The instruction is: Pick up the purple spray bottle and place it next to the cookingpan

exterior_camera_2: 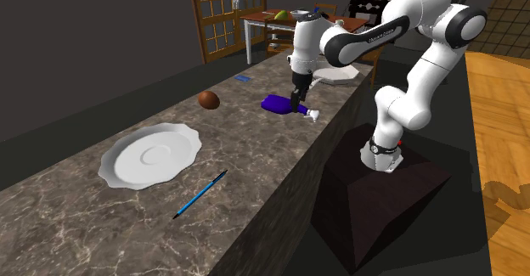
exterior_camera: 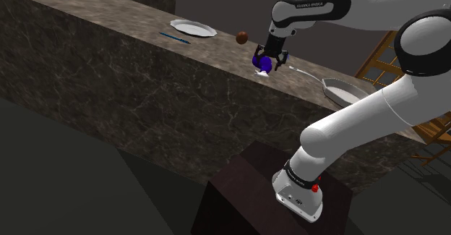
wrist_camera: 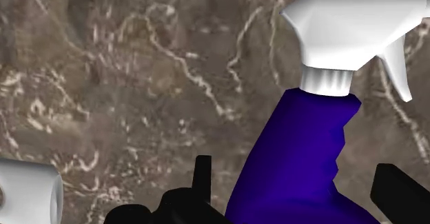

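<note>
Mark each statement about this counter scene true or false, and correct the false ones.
1. The purple spray bottle with a white trigger head lies on its side on the brown marbled stone counter. True.
2. The robot's black hand clasps the bottle. False: its fingers stand apart, one on each side of the bottle, with a gap at both.
3. The thin blue pen lies on the wavy-edged white plate. False: it lies on the counter beside the plate.
4. A small round brown object sits on the counter between the plate and the bottle. True.
</note>
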